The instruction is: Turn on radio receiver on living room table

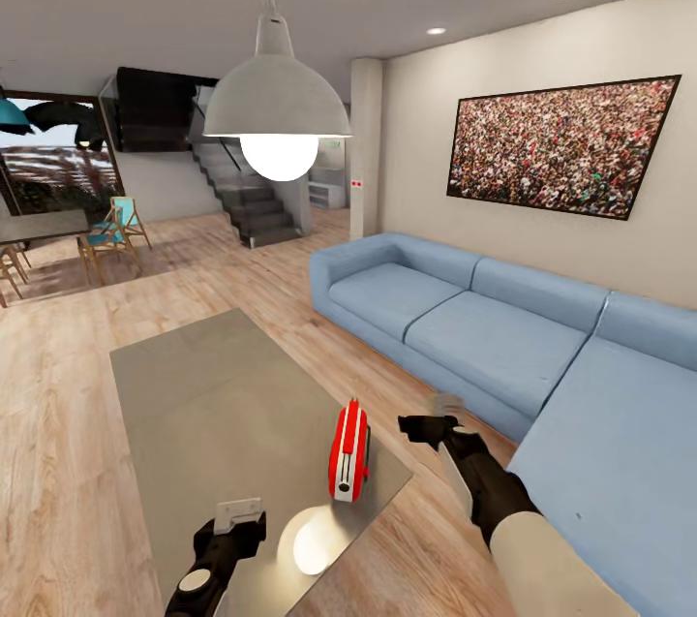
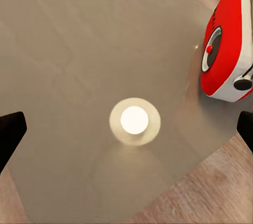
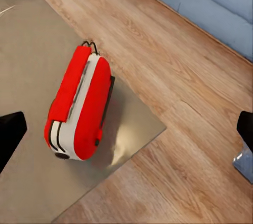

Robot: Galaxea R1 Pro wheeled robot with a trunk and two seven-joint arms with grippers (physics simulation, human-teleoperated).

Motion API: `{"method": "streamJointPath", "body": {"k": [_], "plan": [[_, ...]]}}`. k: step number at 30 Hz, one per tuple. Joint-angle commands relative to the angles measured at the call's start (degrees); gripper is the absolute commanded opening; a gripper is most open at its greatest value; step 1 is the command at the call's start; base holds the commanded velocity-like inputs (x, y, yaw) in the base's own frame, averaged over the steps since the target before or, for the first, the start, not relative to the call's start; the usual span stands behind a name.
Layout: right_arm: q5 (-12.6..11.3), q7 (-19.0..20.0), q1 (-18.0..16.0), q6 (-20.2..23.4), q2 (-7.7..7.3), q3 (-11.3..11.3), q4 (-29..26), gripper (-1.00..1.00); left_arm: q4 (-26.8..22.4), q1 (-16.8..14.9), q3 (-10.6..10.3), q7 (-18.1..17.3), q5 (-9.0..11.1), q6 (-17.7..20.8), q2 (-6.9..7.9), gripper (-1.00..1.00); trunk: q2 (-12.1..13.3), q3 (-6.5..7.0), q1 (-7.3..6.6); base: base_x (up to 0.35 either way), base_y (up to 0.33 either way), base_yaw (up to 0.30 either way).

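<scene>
The radio receiver (image 1: 349, 453) stands upright near the near right corner of the table (image 1: 213, 385), whose glossy top mirrors the pendant lamp (image 1: 278, 99). The left gripper (image 1: 228, 527), jaws spread wide, hovers over the table's near edge, left of the radio. The right gripper (image 1: 426, 425), likewise spread and empty, hangs over the wood floor (image 1: 58, 443) between radio and blue sofa (image 1: 503, 346). Nothing stands between either gripper and the radio.

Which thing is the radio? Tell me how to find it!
Find the blue sofa, then the long grey table before it. The radio stands near the table's corner nearest the sofa: small, bright red with white trim, the one colourful thing on the table.
</scene>
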Motion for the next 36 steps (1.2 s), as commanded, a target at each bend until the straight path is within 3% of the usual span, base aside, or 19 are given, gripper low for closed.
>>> {"method": "streamJointPath", "body": {"k": [1,4,5,7,9,12,17,22,25,32,36], "plan": [[-0.1,0.0,-0.6,1.2,0.16,0.0,-0.7,1.00,0.0,0.0,0.0,0.0,0.0,-0.1,0.00,1.00,0.0,-0.01,0.00,0.000,0.000,0.000],[-0.7,-0.1,-2.2,9.4,2.53,-0.1,-6.4,1.00,0.0,0.0,0.0,0.0,0.0,-0.5,-0.03,1.00,0.0,-0.01,0.00,0.000,0.000,0.000],[-0.9,-0.2,-2.7,15.8,4.17,0.0,-9.5,1.00,0.0,0.0,0.0,0.0,0.1,-0.6,-0.13,1.00,0.0,-0.01,0.00,0.000,0.000,0.000],[-1.0,-0.2,-3.2,18.4,4.38,0.0,-11.2,1.00,0.0,0.0,-0.1,0.0,0.1,-0.6,-0.20,1.00,0.0,-0.01,0.00,0.000,0.000,0.000],[-0.7,-0.2,-3.9,24.1,4.38,3.0,-14.3,1.00,0.0,0.0,-0.2,-0.1,0.3,-0.6,-0.24,1.00,0.0,-0.01,0.00,0.000,0.000,0.000],[-0.8,0.1,-4.1,29.8,4.38,5.5,-16.7,1.00,0.0,0.0,-0.2,-0.1,0.4,-0.6,-0.25,1.00,0.0,-0.01,0.00,0.000,0.000,0.000],[-1.1,0.0,-4.2,32.5,4.38,5.0,-17.9,1.00,-0.1,0.0,-0.2,0.0,0.5,-0.6,-0.33,1.00,0.0,-0.01,0.00,0.000,0.000,0.000],[-1.3,-0.1,-4.2,32.8,4.38,-3.2,-18.2,1.00,-0.1,0.0,-0.1,0.0,0.5,-0.6,-0.34,1.00,0.0,-0.01,0.00,0.000,0.000,0.000],[-1.4,0.1,-4.2,32.8,4.38,-4.9,-18.3,1.00,-0.1,0.0,-0.1,0.0,0.5,-0.6,-0.34,1.00,0.0,-0.01,0.00,0.000,0.000,0.000],[-1.1,-0.1,-4.2,32.7,4.38,-5.5,-20.4,1.00,-0.1,0.0,-0.1,-0.2,0.5,-0.5,-0.28,1.00,0.0,-0.01,0.00,0.000,0.000,0.000],[-0.9,-0.2,-4.2,32.7,3.08,-5.5,-21.3,1.00,-0.2,0.0,0.0,-0.2,0.6,-0.5,-0.21,1.00,0.0,-0.01,0.00,0.000,0.000,0.000]]}}
